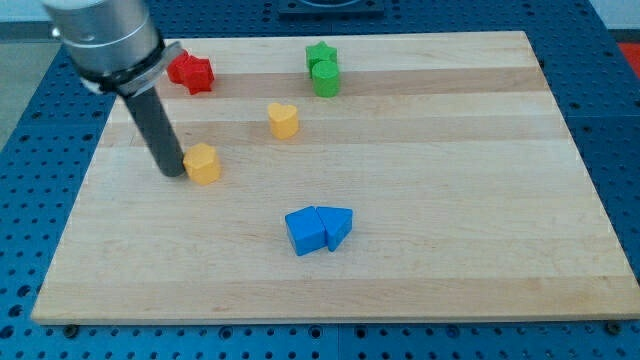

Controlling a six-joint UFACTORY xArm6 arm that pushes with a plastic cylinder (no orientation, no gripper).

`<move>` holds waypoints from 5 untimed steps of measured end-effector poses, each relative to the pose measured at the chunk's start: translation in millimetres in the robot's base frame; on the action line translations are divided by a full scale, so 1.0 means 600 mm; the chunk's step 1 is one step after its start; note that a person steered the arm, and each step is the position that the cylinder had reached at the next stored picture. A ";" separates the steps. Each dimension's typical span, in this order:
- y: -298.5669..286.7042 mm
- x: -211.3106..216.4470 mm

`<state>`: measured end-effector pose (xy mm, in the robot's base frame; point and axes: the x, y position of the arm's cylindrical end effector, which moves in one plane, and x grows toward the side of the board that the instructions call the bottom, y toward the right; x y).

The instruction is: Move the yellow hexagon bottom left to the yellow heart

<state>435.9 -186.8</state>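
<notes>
The yellow hexagon (204, 163) lies on the wooden board (450, 220) at the view's left of centre. The yellow heart (284, 120) lies up and to the right of it, with a clear gap between them. My tip (173, 172) is at the hexagon's left side, touching or almost touching it. The dark rod rises from the tip up to the view's top left.
A red star block (191, 72) lies at the top left. A green star (320, 54) and a green cylinder-like block (326, 79) sit together at the top centre. A blue cube (305, 231) and a blue triangle (338, 226) touch below centre.
</notes>
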 end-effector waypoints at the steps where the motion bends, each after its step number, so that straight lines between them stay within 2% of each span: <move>1: 0.008 -0.003; 3: 0.008 -0.002; 5: 0.054 0.065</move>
<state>475.1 -154.1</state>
